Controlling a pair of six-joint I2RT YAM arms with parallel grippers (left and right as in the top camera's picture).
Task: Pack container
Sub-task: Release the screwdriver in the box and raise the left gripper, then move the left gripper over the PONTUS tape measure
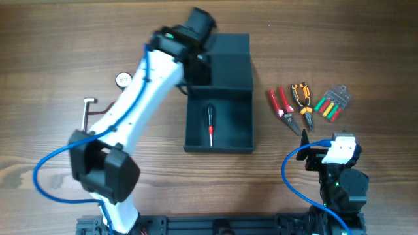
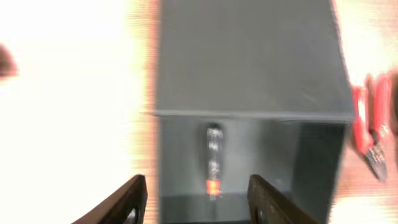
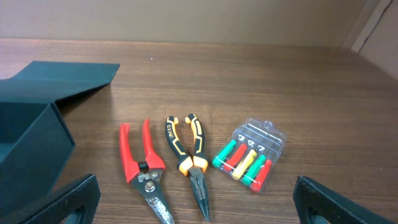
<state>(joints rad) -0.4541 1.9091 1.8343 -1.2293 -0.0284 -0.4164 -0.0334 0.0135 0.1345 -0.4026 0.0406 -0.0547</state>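
The container (image 1: 219, 142) is a dark teal-grey box in the middle of the table, with its lid (image 1: 228, 62) folded back flat on the far side. A screwdriver (image 1: 210, 126) with a black and red handle lies on its floor. My left gripper (image 2: 197, 182) hovers above the box's left part near the hinge, open and holding nothing. In its blurred view the screwdriver (image 2: 212, 162) lies below, between the fingers. My right gripper (image 3: 196, 190) is wide open and empty, low over the table. It faces the tools to the right of the container (image 3: 31, 143).
Red-handled cutters (image 1: 281, 102) (image 3: 143, 165), orange-and-black pliers (image 1: 302, 98) (image 3: 186, 152) and a clear pack of coloured bits (image 1: 333, 103) (image 3: 249, 155) lie right of the box. A small round object (image 1: 123, 79) and a metal tool (image 1: 87, 111) lie at the left.
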